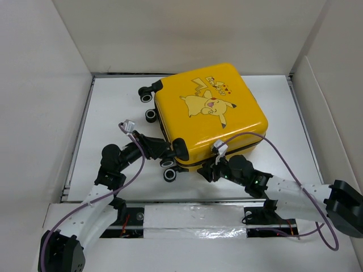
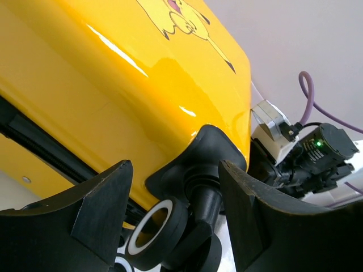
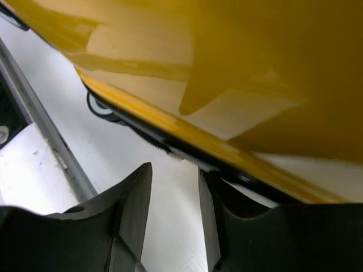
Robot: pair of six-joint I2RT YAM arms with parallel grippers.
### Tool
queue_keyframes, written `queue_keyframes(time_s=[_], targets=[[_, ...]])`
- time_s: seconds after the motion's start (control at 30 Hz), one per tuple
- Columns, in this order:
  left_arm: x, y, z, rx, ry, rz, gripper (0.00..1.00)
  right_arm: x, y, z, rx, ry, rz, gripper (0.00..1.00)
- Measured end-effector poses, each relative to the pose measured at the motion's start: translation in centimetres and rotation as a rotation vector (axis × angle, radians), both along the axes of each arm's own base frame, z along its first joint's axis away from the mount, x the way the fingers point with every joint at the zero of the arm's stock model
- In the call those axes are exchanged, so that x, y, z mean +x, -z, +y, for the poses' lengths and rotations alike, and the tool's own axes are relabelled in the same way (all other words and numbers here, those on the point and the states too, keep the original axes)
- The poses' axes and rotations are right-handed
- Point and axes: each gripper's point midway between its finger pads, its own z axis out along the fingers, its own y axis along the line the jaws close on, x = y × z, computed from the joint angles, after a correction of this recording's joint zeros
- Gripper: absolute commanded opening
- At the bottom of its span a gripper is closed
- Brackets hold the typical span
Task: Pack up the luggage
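Nearest me, my right gripper (image 3: 174, 170) stands partly open with nothing between its fingers. Only bare table (image 3: 170, 238) shows through the gap. Its tips sit just under the dark seam (image 3: 170, 144) along the near side of the suitcase (image 1: 210, 113).

To the left, my left gripper (image 2: 176, 164) is open wider. It straddles the black wheel mount (image 2: 207, 153) at the near-left corner without pinching it, and the wheel (image 2: 156, 226) is just below.

The suitcase lies flat in the middle of the table, lid down and picture side up, with its other wheels (image 1: 148, 96) at the far left.

I judge the job now is closing that seam. To do it well, I would close my left on the wheel mount so the case cannot slide. Then I would bring my right onto the zip tab, which I cannot make out, and pull along the seam, not upward.
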Motion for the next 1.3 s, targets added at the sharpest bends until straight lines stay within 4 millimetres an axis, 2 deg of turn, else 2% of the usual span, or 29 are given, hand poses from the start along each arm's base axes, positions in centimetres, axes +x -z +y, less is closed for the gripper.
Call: queue_keyframes(time_s=[0.13,0.27,0.33,0.43,0.47,0.53,0.67,0.9,1.07,1.17,1.3], targets=[[0.8,0.0,0.5,0.015,-0.052,-0.021,0.58,0.5,-0.2,0.9,0.005,0.0,-0.011,0.48],[1.8,0.0,1.2,0.034,-0.118,-0.045,0.58,0.8,-0.2,1.5,0.024,0.013,-0.02,0.45],[2.2,0.0,1.5,0.04,-0.138,-0.056,0.58,1.1,-0.2,1.6,0.026,0.03,-0.025,0.38],[2.3,-0.2,1.5,0.043,-0.142,-0.081,0.59,1.6,-0.2,1.6,0.028,0.057,-0.036,0.22],[2.2,-0.1,1.4,0.045,-0.139,-0.094,0.59,1.8,-0.2,1.6,0.03,0.067,-0.04,0.1],[1.6,0.4,0.5,0.06,-0.113,-0.107,0.6,2.3,-0.1,1.6,0.031,0.09,-0.049,0.0],[0.4,1.1,-2.7,0.1,-0.068,-0.132,0.6,2.7,-0.2,1.6,0.043,0.115,-0.054,0.0],[0.7,1.2,-5.7,0.129,-0.098,-0.15,0.59,3.5,-0.1,-1.3,0.0,0.222,-0.061,0.0],[1.2,1.1,-7.6,0.134,-0.058,-0.144,0.56,3.5,0.0,-2.8,-0.055,0.226,-0.082,0.0],[1.7,0.8,-8.4,0.121,-0.044,-0.145,0.56,3.0,0.2,-2.0,-0.07,0.173,-0.077,0.0],[2.5,0.5,-9.3,0.109,-0.038,-0.135,0.57,2.5,0.0,0.7,-0.092,0.119,-0.088,0.0]])
